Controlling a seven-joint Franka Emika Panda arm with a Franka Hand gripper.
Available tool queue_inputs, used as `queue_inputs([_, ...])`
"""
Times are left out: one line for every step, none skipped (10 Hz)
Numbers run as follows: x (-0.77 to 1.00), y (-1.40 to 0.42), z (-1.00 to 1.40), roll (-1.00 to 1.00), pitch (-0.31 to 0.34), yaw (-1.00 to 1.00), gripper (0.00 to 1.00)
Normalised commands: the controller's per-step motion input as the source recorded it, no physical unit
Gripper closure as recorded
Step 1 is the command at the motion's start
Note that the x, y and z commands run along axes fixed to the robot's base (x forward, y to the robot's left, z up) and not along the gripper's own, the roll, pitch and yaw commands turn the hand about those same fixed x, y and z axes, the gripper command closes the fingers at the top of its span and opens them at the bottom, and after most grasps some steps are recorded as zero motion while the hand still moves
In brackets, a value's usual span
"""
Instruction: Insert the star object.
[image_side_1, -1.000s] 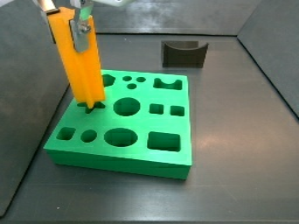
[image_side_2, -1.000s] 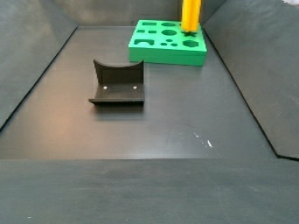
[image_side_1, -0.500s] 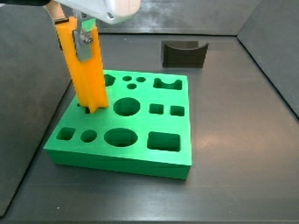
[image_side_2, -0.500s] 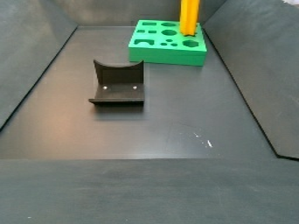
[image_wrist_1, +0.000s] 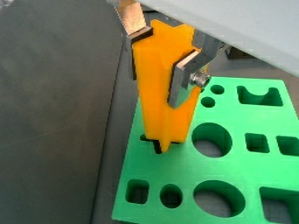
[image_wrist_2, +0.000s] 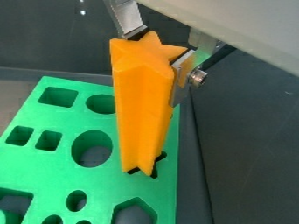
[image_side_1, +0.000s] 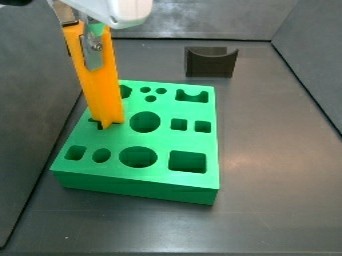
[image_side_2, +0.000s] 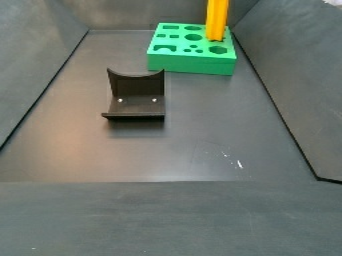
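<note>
The star object (image_side_1: 96, 85) is a tall orange bar standing upright, its lower end just over a star-shaped hole near one edge of the green block (image_side_1: 147, 160). It shows in both wrist views (image_wrist_1: 162, 92) (image_wrist_2: 140, 101) and in a side view (image_side_2: 217, 20). My gripper (image_wrist_1: 159, 54) is shut on the bar's upper part, a silver finger plate (image_wrist_1: 184, 80) flat on each side; it also shows in a wrist view (image_wrist_2: 146, 54) and a side view (image_side_1: 83, 35). The green block (image_side_2: 191, 55) has several round, square and shaped holes.
A small dark grey block with a curved notch (image_side_1: 210, 62) stands beyond the green block, seen also in a side view (image_side_2: 134, 97). Dark walls enclose the grey floor (image_side_2: 174, 150) on several sides.
The orange bar has come slightly lower over the star hole, with my gripper following it down. Nothing else has moved.
</note>
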Motion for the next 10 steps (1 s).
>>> queue_inputs([-0.23,0.19,-0.14,-0.34,0.0,-0.23,1.0])
queue_inputs([-0.27,0.21,-0.09,-0.36,0.0,-0.16,1.0])
queue_inputs([-0.09,0.12,-0.09,-0.38,0.0,-0.01,1.0])
queue_inputs([-0.09,0.16,-0.07,-0.37,0.0,0.0,1.0])
queue_inputs([-0.17,0.28,-0.05,-0.43,0.0,-0.1,1.0])
queue_inputs([-0.21,0.3,-0.08,-0.37,0.0,-0.18,1.0])
queue_inputs([-0.16,0.17,-0.13,-0.27,0.0,-0.08,1.0])
queue_inputs([-0.07,0.0,-0.21,-0.29,0.0,-0.01,1.0])
queue_inputs([0.0,-0.13,-0.25,-0.28,0.0,-0.11,1.0])
queue_inputs([0.15,-0.22,-0.31,-0.1,0.0,-0.21,1.0])
